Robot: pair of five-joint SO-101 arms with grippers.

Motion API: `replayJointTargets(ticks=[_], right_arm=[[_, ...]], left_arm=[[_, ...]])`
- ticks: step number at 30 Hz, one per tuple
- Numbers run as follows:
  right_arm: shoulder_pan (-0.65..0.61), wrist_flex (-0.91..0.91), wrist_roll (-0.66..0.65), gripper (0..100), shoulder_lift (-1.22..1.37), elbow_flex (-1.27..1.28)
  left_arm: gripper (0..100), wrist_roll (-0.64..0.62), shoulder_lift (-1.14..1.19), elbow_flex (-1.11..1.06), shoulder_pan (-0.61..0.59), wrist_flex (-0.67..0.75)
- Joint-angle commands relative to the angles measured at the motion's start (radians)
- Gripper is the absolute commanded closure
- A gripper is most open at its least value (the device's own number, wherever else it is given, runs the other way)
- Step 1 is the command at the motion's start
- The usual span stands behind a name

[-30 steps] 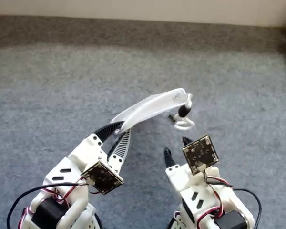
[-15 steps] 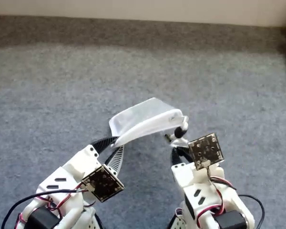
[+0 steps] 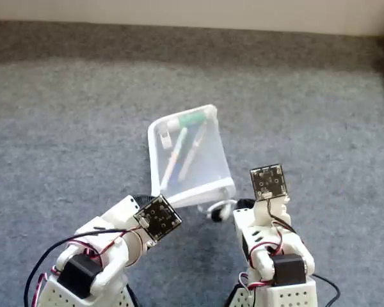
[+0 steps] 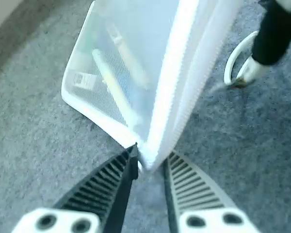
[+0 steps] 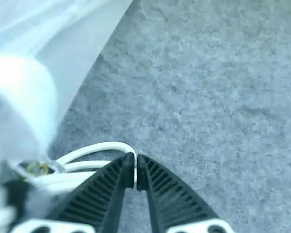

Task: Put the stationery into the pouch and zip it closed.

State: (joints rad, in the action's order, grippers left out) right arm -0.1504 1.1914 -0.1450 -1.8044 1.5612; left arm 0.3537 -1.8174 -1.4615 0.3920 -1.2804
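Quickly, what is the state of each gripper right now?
Left gripper: shut on the edge of the pouch.
Right gripper: shut on nothing.

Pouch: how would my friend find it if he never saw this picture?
On the grey carpet, just beyond the two white arms, lies the pouch, its near corner pinched by the left claw. It is the flat, see-through white bag with pens inside, not the thin white loop beside the right claw.

Right wrist view: the pouch [image 5: 63, 53] is blurred and cut off, and one end of the loop [image 5: 102, 144] is lost in it. From above, the left arm [image 3: 115, 236] hides the pouch's near corner. Stationery [image 4: 111, 87] inside includes pens.
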Motion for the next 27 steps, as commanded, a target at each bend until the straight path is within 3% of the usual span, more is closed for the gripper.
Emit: replayJointTargets(ticks=[1,5,13,22,27], right_arm=[[0.016,-0.061,0.011,99.5,-0.005,0.036],[0.013,-0.064,0.012,99.5,-0.005,0.081],[0.016,-0.054,0.012,99.5,-0.007,0.102],[0.016,-0.064,0.012,99.5,-0.007,0.249],[0.016,-0.054,0.012,99.5,-0.007,0.249]], left_arm=[[80,-0.161,-0.005,-0.002,-0.079,-0.002],[75,-0.203,-0.005,-0.016,-0.183,0.031],[75,-0.198,-0.005,-0.142,-0.271,0.071],[75,-0.196,-0.005,-0.182,-0.49,0.069],[75,-0.196,-0.005,-0.22,-0.549,0.068]])
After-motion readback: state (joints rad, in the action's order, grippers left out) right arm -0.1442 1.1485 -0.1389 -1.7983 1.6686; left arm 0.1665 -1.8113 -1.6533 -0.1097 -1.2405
